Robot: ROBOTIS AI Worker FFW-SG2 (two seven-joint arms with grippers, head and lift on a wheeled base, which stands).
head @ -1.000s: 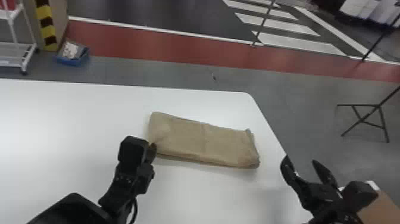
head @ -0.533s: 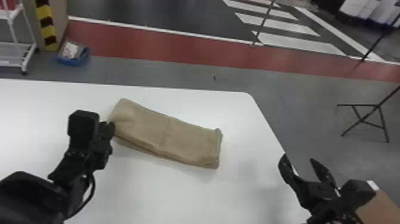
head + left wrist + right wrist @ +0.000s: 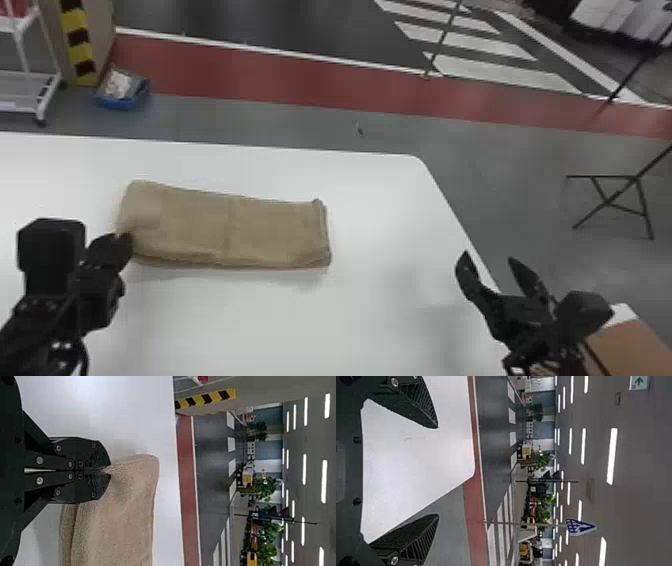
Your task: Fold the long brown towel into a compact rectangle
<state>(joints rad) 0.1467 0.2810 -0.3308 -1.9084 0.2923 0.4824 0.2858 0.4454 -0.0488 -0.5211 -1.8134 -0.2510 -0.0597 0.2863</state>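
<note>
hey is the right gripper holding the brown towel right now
No, the right gripper stands open near the table's right edge, well apart from the brown towel.

Lower left, my fingers (image 3: 107, 251) are black; towel (image 3: 225, 230), left of centre, brown; table (image 3: 250, 320), white; upper-left strip (image 3: 78, 45), yellow-and-black banded.

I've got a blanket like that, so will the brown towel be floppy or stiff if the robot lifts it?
Probably floppy: the brown towel looks like soft, fuzzy cloth, and it puckers at the left gripper. It probably won't roll, since it lies flat. Its folded layers might slip open if lifted by one corner.
</note>
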